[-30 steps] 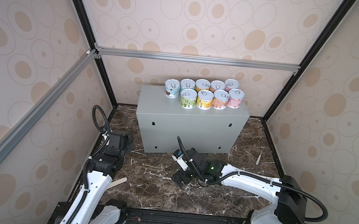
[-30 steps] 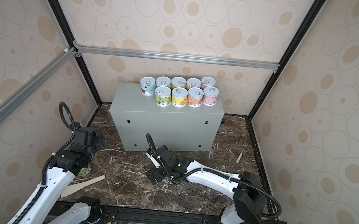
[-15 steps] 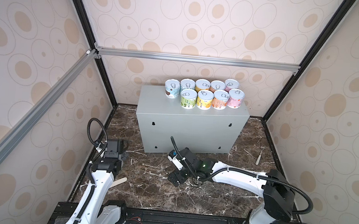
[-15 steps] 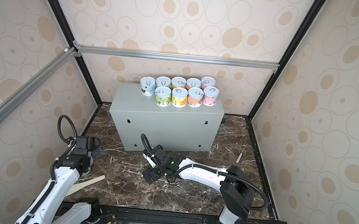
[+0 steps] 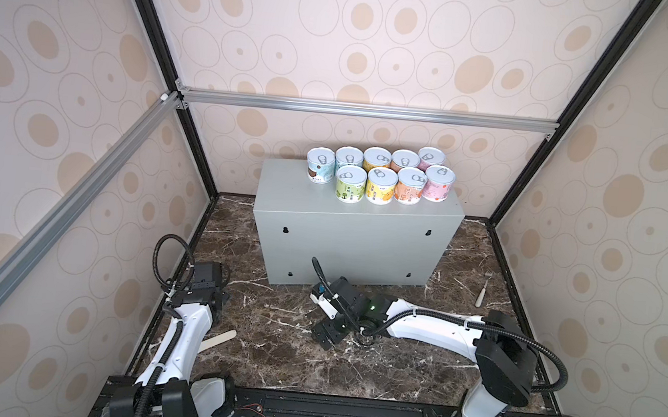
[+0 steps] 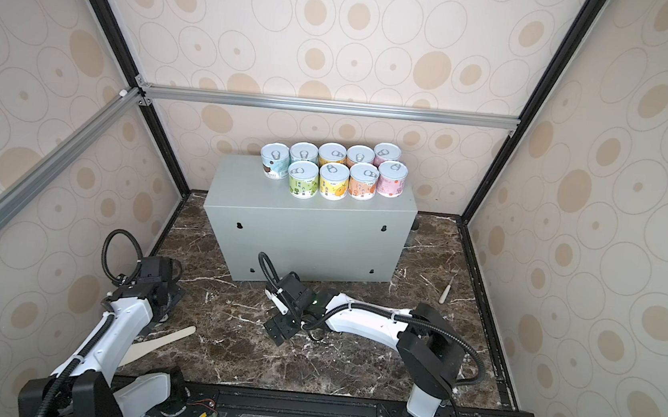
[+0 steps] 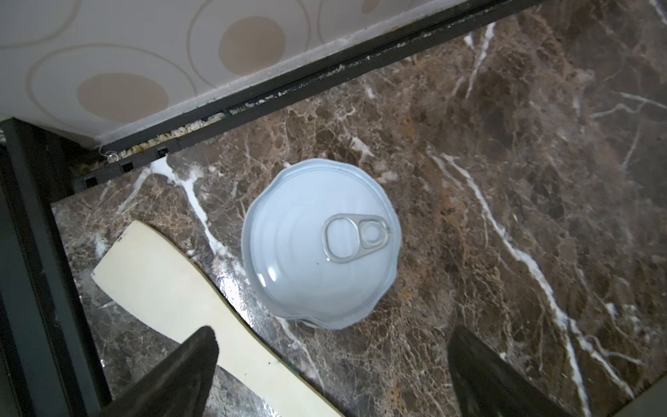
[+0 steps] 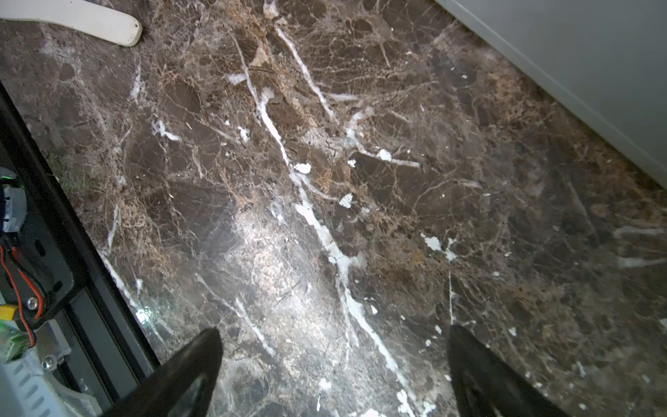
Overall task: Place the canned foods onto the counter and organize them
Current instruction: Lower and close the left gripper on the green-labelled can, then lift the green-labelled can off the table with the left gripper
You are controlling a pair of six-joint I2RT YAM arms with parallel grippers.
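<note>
Several canned foods with pastel labels stand in two rows at the back right of the pale grey counter. One more can, seen from above by its silver pull-tab lid, stands on the marble floor near the left wall. My left gripper hangs open above it, and the arm hides it in both top views. In front of the counter my right gripper is open over bare marble, holding nothing.
A pale wooden spatula lies on the floor beside the loose can. A small fork lies at the right of the floor. Patterned walls close in three sides.
My left gripper has drawn back from near the counter's left corner toward the front left. The right gripper has come down a little. Both stay open.
</note>
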